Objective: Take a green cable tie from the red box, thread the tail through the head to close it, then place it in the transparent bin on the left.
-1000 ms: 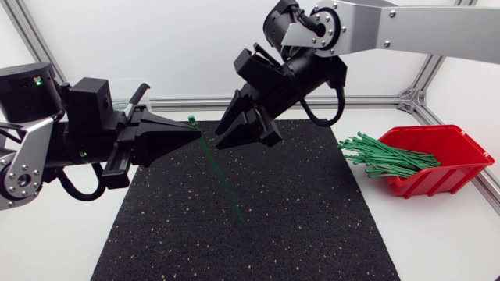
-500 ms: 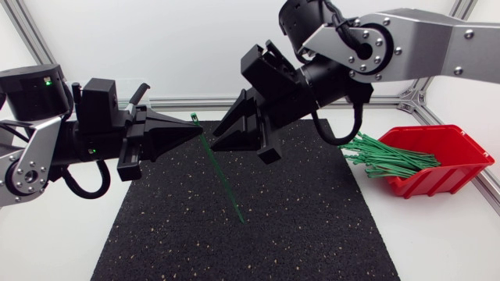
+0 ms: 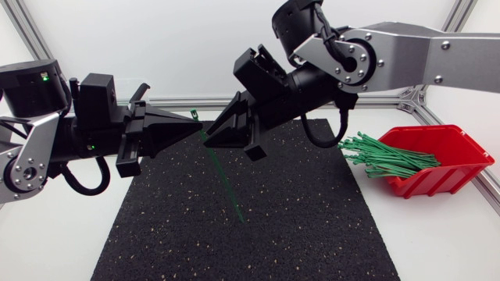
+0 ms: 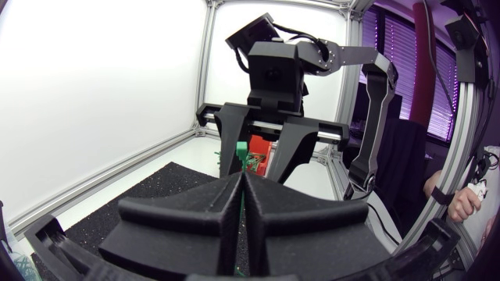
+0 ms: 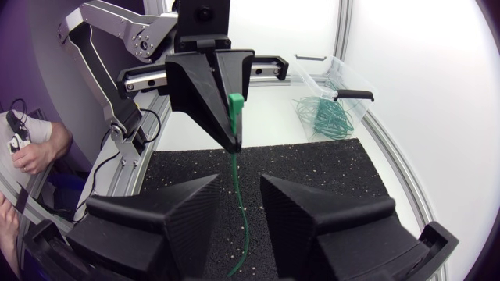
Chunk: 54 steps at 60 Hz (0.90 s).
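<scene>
Well, the first step looks done: one green tie (image 3: 221, 176) is out of the red box (image 3: 449, 168) and held up over the mat (image 3: 297, 226). The left pincer (image 3: 195, 123) is clamped tight on it just by the head, which shows green at the fingertips. The strap hangs down at a slant towards the mat; whether the tail touches it I can't tell.

The right pincer (image 3: 212, 134) stands wide, a finger on either side of the strap close under the left one's tips, touching nothing as far as I can see. So the tie is straight and not threaded.

To my eye most of the job is left: catch the tail, bend it round, feed it through the head, then drop it in the bin (image 5: 348, 78) on the left, where closed loops (image 5: 320, 117) already lie. More ties (image 3: 387, 156) spill from the box.
</scene>
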Available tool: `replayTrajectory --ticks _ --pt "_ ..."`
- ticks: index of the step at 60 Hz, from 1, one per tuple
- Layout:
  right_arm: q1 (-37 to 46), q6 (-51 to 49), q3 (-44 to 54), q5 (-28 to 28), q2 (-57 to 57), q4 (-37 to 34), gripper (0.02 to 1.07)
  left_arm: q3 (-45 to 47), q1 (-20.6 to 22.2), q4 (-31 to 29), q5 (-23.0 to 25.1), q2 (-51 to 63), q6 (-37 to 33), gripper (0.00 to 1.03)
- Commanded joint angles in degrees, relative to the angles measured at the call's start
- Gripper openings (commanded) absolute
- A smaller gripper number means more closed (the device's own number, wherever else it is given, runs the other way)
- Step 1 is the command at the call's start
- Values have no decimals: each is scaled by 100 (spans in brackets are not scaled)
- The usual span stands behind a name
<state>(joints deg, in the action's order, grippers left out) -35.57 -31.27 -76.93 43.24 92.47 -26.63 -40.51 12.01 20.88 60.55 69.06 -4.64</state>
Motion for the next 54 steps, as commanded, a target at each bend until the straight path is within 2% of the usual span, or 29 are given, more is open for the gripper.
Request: replayTrajectory --ticks 1,9,17,24,36,45,54 --pt "-20 130 -59 35 158 123 39 -124 -6 65 35 20 69 4" --pt "6 174 -59 132 158 202 30 -97 -6 65 53 11 69 4" --pt "6 182 -59 176 158 220 30 -80 -6 74 53 29 60 4" --pt "-11 191 -42 220 140 273 21 -71 -15 91 53 29 60 4" --pt "-20 209 -15 360 96 308 18 -53 -15 100 62 29 51 4" --pt "-11 235 2 536 96 317 8 -36 -15 100 71 29 51 4" --pt "15 261 20 562 96 325 8 -18 -23 109 71 20 43 4"
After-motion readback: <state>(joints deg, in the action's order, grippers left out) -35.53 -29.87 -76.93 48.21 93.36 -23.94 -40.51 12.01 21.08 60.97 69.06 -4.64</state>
